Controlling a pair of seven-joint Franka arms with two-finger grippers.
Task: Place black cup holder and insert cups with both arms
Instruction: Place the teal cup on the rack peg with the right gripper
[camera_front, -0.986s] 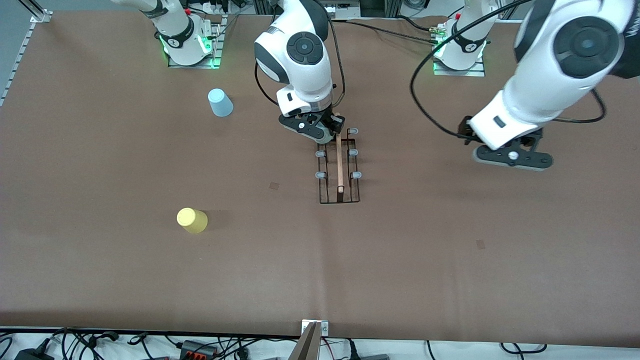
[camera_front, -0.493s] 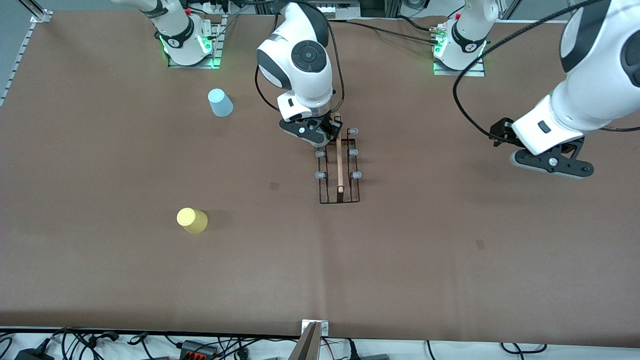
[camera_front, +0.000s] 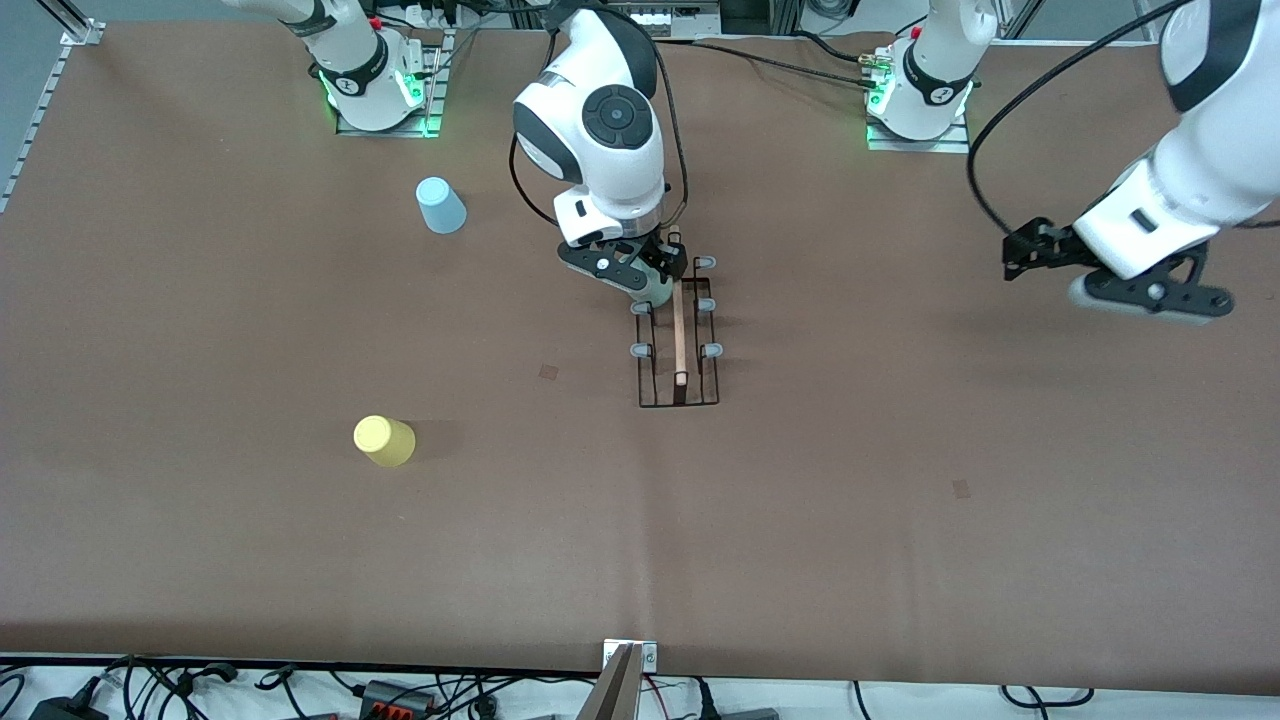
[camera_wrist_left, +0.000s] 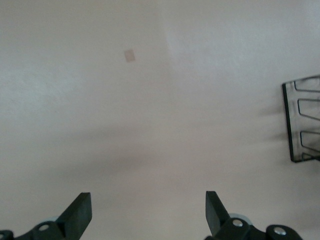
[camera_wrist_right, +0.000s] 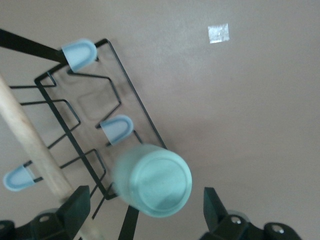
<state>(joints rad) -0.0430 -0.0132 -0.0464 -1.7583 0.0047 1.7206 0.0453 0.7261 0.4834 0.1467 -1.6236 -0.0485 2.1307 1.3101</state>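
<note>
Right wrist view is showing the right tool (camera_wrist_right: 142, 212) with its fingers spread wide, the pale grey-green cup (camera_wrist_right: 152, 181) sitting between them upside down with a gap on each side, so nothing is being pinched. That cup is resting on one of the prongs of the black cup holder (camera_wrist_right: 107, 107), just beside the wooden rod handle (camera_wrist_right: 32, 145); pale blue caps are showing on neighbouring prongs. In the front view the right tool (camera_front: 640, 272) is hanging low over the end of the black cup holder (camera_front: 679, 345) that lies farther from the front camera, and the rack is standing on the brown table (camera_front: 800, 500) near its middle.

Outward from there, the light blue cup (camera_front: 440, 204) is standing upside down toward the right arm's end of the table, farther from the front camera than the rack. The yellow cup (camera_front: 384, 439) is standing nearer the front camera, well apart from both.

Left tool (camera_front: 1145, 290) is hovering over bare table toward the left arm's end, well apart from the rack; in the left wrist view its fingers (camera_wrist_left: 80, 212) are standing spread and holding nothing.
</note>
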